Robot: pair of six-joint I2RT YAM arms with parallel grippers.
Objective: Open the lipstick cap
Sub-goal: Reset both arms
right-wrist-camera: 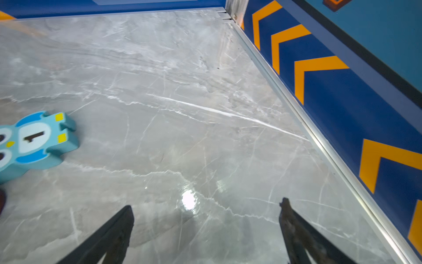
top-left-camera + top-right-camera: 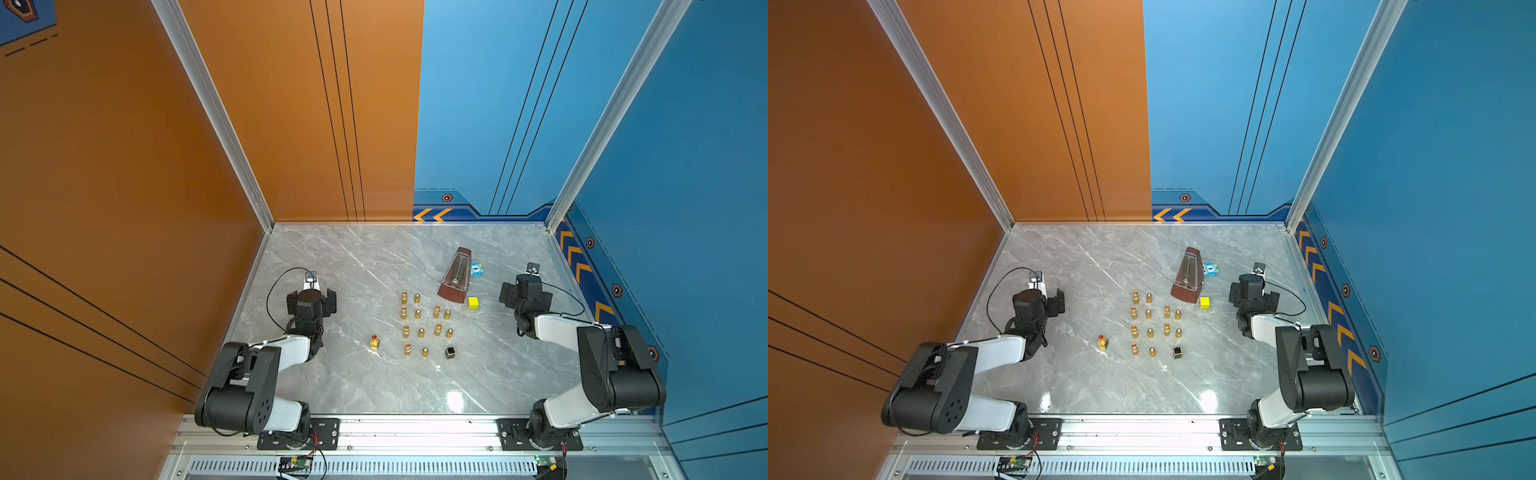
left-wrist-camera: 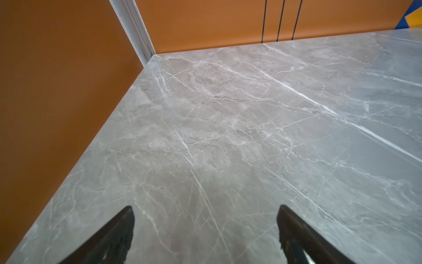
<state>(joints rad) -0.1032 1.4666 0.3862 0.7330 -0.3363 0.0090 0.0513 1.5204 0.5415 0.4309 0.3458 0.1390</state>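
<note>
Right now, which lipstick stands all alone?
The square gold lipstick with the red tip, left of the rows. The round lipsticks stand lined up in rows in the middle; this one stands apart from them.

bare table (image 2: 353,266) left of lipsticks (image 2: 406,331), metronome (image 2: 455,276) blocking far right

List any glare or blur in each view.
In both top views, white glare washes out the marble table near its front edge. Right wrist view: one small bright spot on the table; the blue owl toy is cropped by the frame edge. Left wrist view: even light, only a small glare spot at the bottom edge, by the right finger.
</note>
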